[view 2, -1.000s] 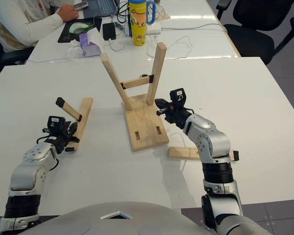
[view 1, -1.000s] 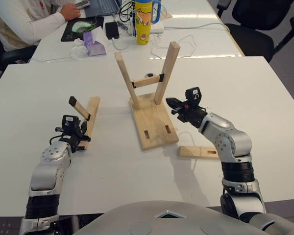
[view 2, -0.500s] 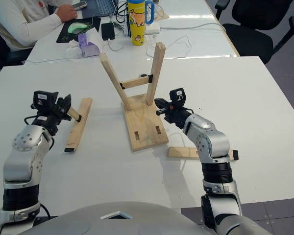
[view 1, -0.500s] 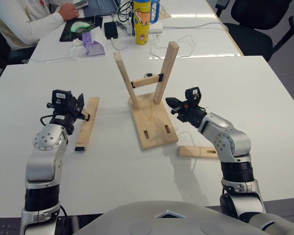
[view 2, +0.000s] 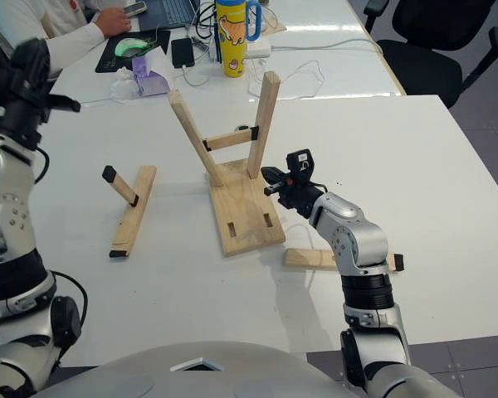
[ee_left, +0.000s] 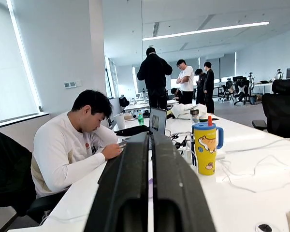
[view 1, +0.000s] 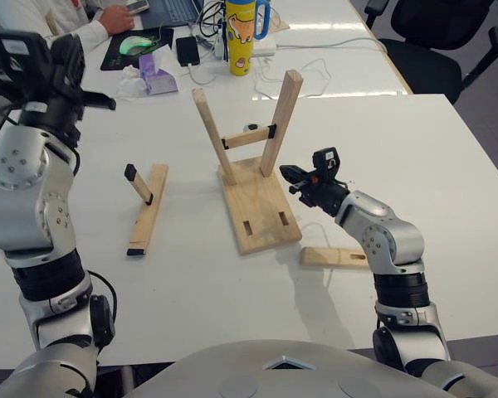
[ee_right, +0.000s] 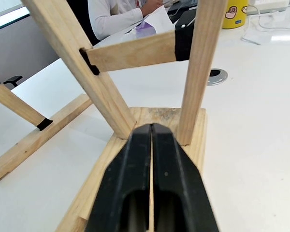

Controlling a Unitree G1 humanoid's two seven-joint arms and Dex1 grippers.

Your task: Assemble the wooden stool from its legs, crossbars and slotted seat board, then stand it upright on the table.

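Note:
The slotted seat board [view 1: 261, 211] lies flat mid-table. Two legs [view 1: 215, 137] [view 1: 282, 120] stand up from its far end, joined by a crossbar [view 1: 249, 138]. My right gripper [view 1: 285, 172] is shut and empty, hovering just right of the taller leg's foot; its fingers [ee_right: 135, 159] point at the board between both legs. A loose leg [view 1: 149, 211] with a short crossbar stub [view 1: 139, 183] lies to the left. Another loose leg [view 1: 336, 257] lies on the table under my right forearm. My left gripper [view 1: 106, 104] is held high at the far left, shut and empty, its fingers [ee_left: 130, 179] pressed together.
On the table behind stand a yellow mug [view 1: 243, 33], a purple tissue pack [view 1: 159, 76], cables [view 1: 315, 70] and a mouse mat [view 1: 139, 46], where a person works at a laptop. Office chairs [view 1: 448, 41] stand at the back right.
My left arm has risen from beside the left loose leg to high at the far left, leaving the leg on the table. The right arm and stool parts stayed still.

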